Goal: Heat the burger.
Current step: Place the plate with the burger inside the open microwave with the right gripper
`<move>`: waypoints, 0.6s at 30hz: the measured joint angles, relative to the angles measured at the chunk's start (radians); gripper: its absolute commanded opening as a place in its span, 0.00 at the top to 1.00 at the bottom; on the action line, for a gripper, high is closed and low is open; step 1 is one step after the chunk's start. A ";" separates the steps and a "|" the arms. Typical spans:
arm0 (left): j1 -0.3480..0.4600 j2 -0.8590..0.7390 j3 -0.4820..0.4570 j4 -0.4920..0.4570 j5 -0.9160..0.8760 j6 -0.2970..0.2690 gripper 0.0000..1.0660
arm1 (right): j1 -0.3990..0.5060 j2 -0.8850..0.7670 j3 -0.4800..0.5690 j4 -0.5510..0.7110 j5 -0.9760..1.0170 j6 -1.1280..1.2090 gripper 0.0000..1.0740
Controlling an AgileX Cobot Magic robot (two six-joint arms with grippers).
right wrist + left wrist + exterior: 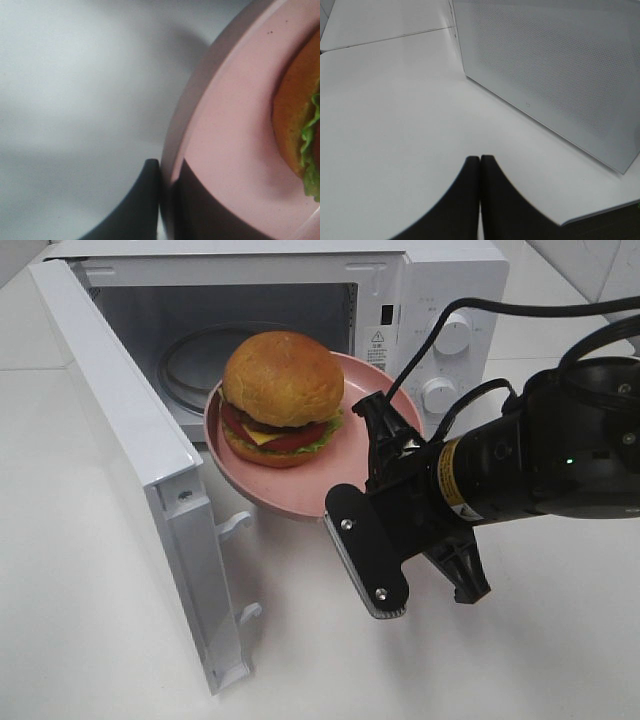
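Now | right fingers (140, 205) pinch plate (335, 475) | burger (283, 390) aboard | microwave (430, 270) label (377, 338) illegible

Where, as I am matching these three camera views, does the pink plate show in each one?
Exterior high: pink plate at centre, before the open microwave, carrying the burger.
Left wrist: not in view; only the microwave's door and the table.
Right wrist: close up, filling much of the picture, burger at its edge.
Shared landmark: the burger's green lettuce, in the exterior high and right wrist views.
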 measured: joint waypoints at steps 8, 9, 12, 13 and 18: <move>0.000 0.000 0.000 0.000 0.000 0.000 1.00 | -0.017 0.031 -0.013 -0.001 -0.035 -0.018 1.00; 0.000 0.000 0.000 0.000 0.000 0.000 1.00 | -0.017 0.031 -0.013 -0.001 -0.035 -0.018 1.00; 0.000 0.000 0.000 0.000 0.000 0.000 1.00 | -0.017 0.061 -0.034 -0.001 -0.037 -0.023 1.00; 0.000 0.000 0.000 0.000 0.000 0.000 1.00 | -0.018 0.080 -0.049 -0.001 -0.036 -0.025 1.00; 0.000 0.000 0.000 0.000 0.000 0.000 1.00 | -0.018 0.126 -0.099 -0.001 -0.036 -0.025 1.00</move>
